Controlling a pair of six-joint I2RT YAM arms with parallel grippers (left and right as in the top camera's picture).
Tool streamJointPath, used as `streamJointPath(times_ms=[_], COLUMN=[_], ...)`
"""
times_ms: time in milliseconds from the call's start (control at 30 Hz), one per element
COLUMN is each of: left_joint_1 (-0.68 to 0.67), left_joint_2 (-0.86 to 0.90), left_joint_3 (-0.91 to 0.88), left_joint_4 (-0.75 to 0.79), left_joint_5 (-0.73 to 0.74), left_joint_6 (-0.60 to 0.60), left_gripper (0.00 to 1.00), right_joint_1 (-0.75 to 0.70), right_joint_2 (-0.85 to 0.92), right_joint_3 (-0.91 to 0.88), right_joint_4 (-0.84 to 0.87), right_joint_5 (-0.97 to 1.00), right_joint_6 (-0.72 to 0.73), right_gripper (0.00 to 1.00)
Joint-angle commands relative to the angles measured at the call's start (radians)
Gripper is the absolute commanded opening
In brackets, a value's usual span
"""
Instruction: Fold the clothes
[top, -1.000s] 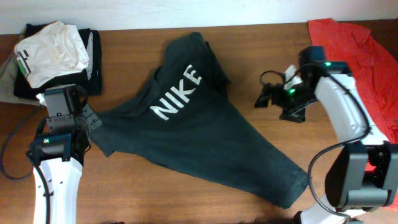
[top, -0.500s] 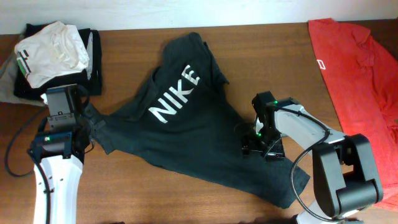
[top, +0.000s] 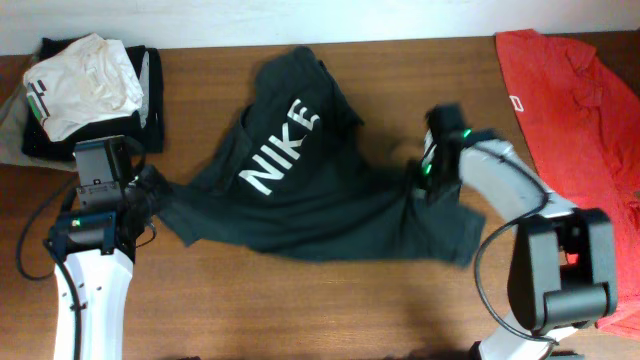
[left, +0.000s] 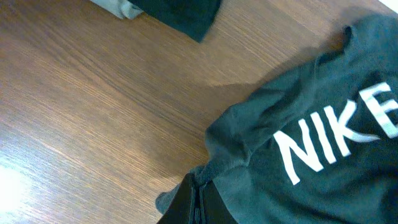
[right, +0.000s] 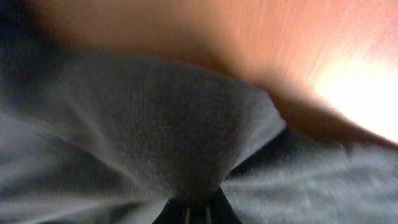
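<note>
Tabletop (top: 300, 310) of warm brown wood fills the overhead view, with a strip of pale wall (top: 300, 20) along its far edge. A black T-shirt (top: 330, 205) with white NIKE lettering (top: 283, 147) lies rumpled across the middle of the table, stretched between the two arms. A red T-shirt (top: 565, 100) is spread at the right edge, well apart from the black one. At the far left corner a folded white garment (top: 82, 82) rests on a stack of dark cloth (top: 150, 90).

The left gripper (top: 150, 190) sits at the shirt's left end with its jaws closed, pinching an edge of the dark fabric. In the left wrist view its fingers (left: 183, 208) meet with cloth gathered between them. The right gripper (top: 425, 185) is at the shirt's right side, also closed tight. The right wrist view shows a raised fold of fabric nipped between its fingertips (right: 221, 214).
</note>
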Motion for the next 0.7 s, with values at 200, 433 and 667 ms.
streamJointPath(times_ms=[200,433,667], left_joint_1=[0.003,0.003,0.003], left_joint_2=[0.187,0.235,0.235], left_joint_3=[0.011,0.011,0.011], left_joint_4=[0.007,0.035,0.032], left_joint_5=[0.159,0.159,0.159], left_joint_6=[-0.009,-0.009,-0.009], left_gripper=[0.01,0.01,0.01], right_joint_1=[-0.059,-0.087,-0.209], right_joint_2=[0.012,0.012,0.012], right_joint_3=[0.341,0.340,0.155], right_joint_4=[-0.082,-0.387,-0.383], right_joint_5=[-0.014,0.119,0.136], right_joint_6=[-0.036,-0.041,-0.035], right_gripper=[0.99,0.99,0.91])
